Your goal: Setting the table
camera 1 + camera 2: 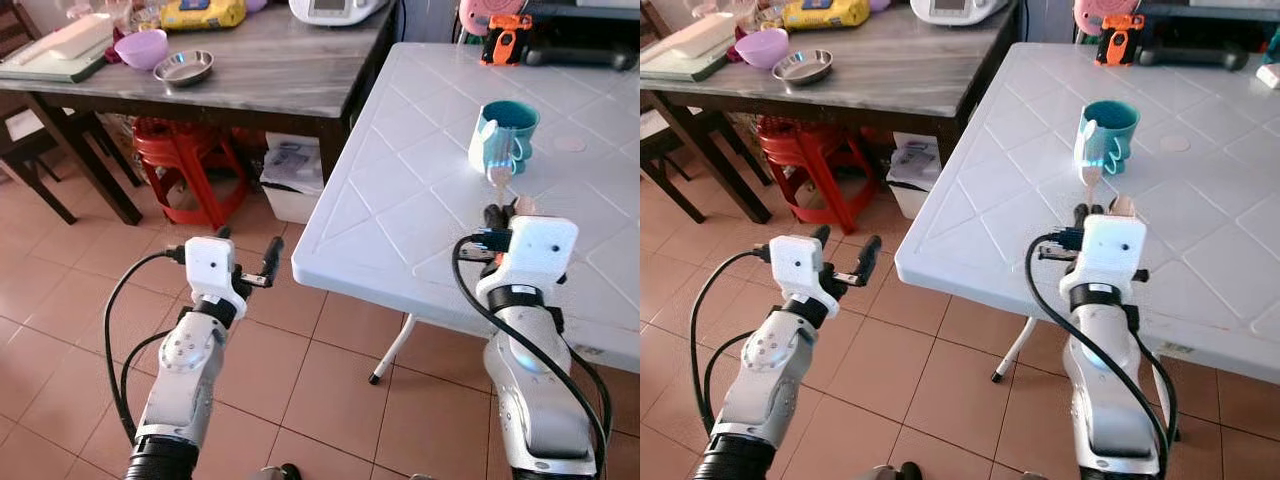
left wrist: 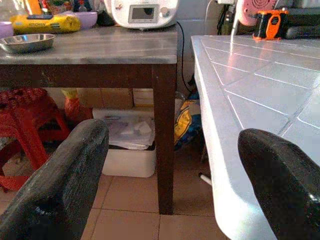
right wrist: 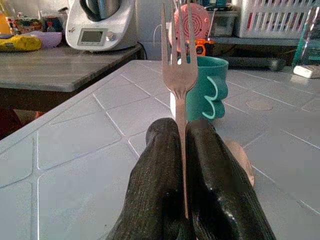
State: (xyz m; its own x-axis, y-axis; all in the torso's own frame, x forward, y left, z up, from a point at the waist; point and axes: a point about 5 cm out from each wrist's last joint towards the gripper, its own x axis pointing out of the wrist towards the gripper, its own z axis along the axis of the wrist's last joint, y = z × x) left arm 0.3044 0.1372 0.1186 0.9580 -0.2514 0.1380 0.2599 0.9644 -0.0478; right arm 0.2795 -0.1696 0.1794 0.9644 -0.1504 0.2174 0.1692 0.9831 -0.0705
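**Currently: a fork held upright over the white table, with a mug close ahead**

A metal fork [image 3: 180, 75] is clamped by its handle between the two black fingers of the right gripper [image 3: 184, 165], which are pressed together on it. The tines point up and forward, away from the wrist. The fork is held above the white plastic table [image 1: 400, 200], near the table's front edge, the edge nearest the robot.

Just beyond the tines a teal mug [image 1: 505, 135] is seen, standing upright further in from that edge, toward the table's middle. A faint round mark lies on the surface beside the mug. At the far edge an orange and black gadget [image 1: 503, 38] rests.

The left gripper [image 1: 258, 268] is held off the table's front left corner, over the tiled floor, with its fingers [image 2: 60, 185] apart and nothing between them.

To the left, a dark wooden table [image 1: 270, 70] carries a purple bowl [image 1: 141, 47], a steel dish [image 1: 183, 67] and a white kitchen appliance [image 1: 335, 8]. A red stool [image 1: 185, 160] stands beneath it.

Several risks can be judged from this. The thin handle is gripped only low down, so the fork may pivot or slip if lowered at a tilt. The mug may be struck and tipped if the fork is carried forward. A fork laid too near the front edge may be knocked to the floor.
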